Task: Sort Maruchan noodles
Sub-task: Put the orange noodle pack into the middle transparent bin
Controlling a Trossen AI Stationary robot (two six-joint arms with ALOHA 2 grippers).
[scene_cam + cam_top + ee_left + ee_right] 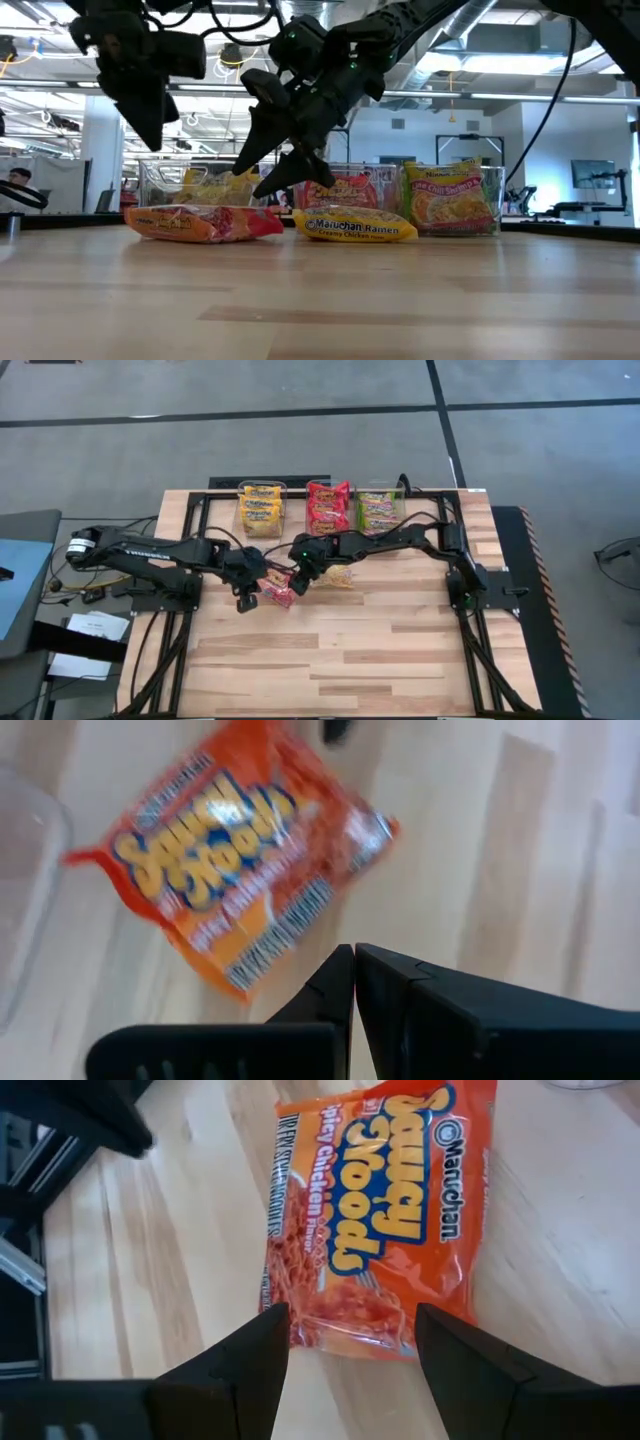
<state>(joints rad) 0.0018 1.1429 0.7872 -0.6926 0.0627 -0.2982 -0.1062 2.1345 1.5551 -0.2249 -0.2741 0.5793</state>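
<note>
The right gripper (297,582) hangs spread wide right over the flat, crinkly red-orange plastic noodle packet (279,588) lying on the wooden table (380,650), gripping nothing. The left gripper (245,598), clenched and empty, hovers just beside it. A yellow plastic ramen packet (338,574) lies nearby, in front of three clear plastic bins (262,510) holding sorted packets.

From my station: three bins stand side by side at the far edge of the bench (400,650), left bin (261,508), middle bin (328,506), right bin (378,508), each holding packets. Before them two loose packets lie flat on the bench: one packet (279,589) to the left, another (338,574) just right of it. Left gripper (246,600) hangs left of the first packet, right gripper (300,582) right over it.
</note>
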